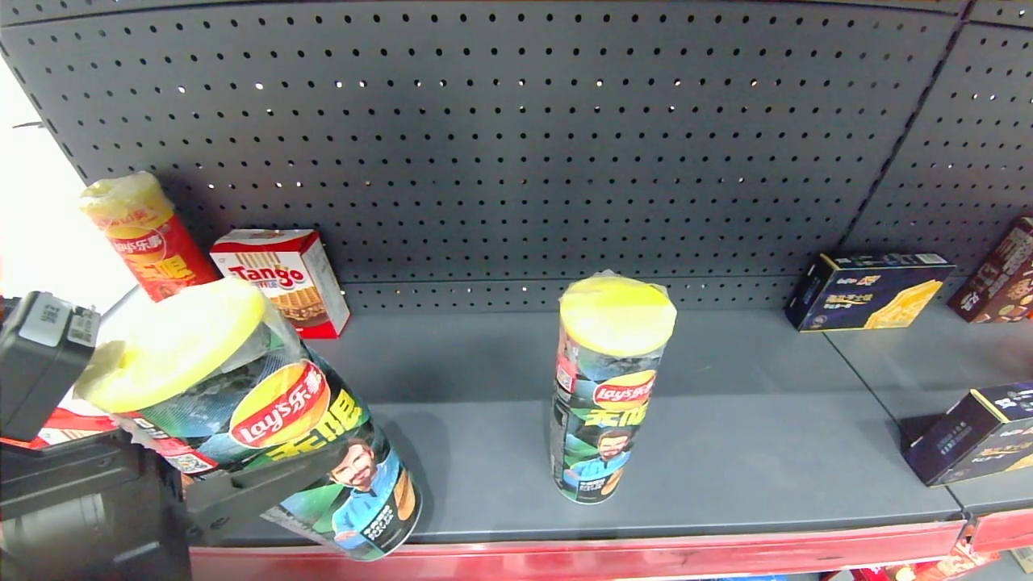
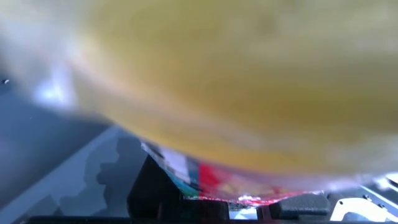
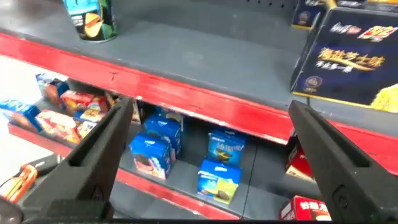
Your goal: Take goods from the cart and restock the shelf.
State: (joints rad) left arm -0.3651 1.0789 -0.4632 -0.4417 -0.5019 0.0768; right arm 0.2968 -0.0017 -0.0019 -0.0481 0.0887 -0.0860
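Chip can [image 1: 266, 403], yellow lid, green-blue label with red-yellow logo, tilted, clamped in left hand [image 1: 250, 484] at shelf [image 1: 726, 436] front edge, matching can [image 1: 609, 387] upright to that hand's right, right hand [image 3: 214, 168] spread wide, empty.

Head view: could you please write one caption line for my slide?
Left pincer holds a tilted chip can at the shelf front, left of a matching upright can.
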